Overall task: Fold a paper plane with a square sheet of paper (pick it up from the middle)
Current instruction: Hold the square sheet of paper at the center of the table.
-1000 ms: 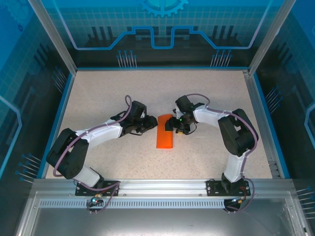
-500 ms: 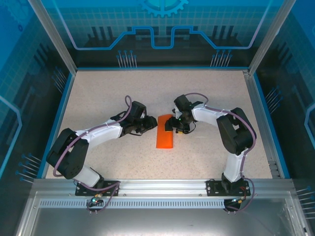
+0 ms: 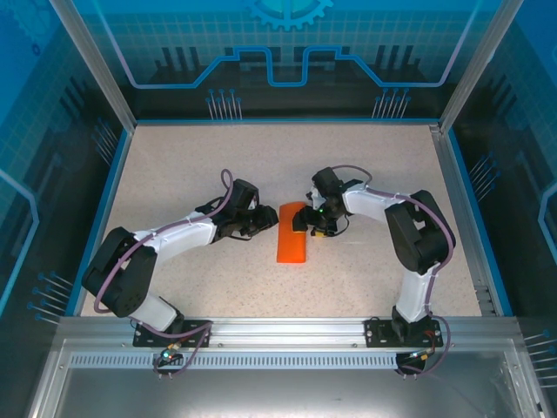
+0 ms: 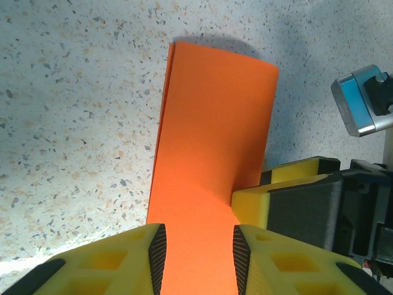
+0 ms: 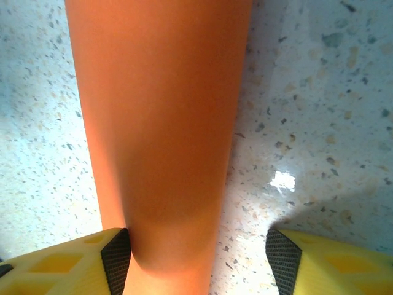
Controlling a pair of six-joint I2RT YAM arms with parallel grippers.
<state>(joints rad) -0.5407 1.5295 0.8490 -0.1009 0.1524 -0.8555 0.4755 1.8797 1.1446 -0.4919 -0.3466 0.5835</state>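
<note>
Two open pincers, left gripper (image 4: 199,246) narrow and right gripper (image 5: 198,246) wide, straddle the square sheet of paper (image 3: 291,244), seemingly ungripped; dragging could skew it.

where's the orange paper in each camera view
Top external: folded orange paper at the table's centre.
Left wrist: orange paper in the centre, running up from the bottom edge.
Right wrist: orange paper left of centre, top to bottom.
Shared landmark: the speckled table.

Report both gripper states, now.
Left gripper: open, over the orange paper, not gripping.
Right gripper: open, paper against one finger, nothing held.
</note>
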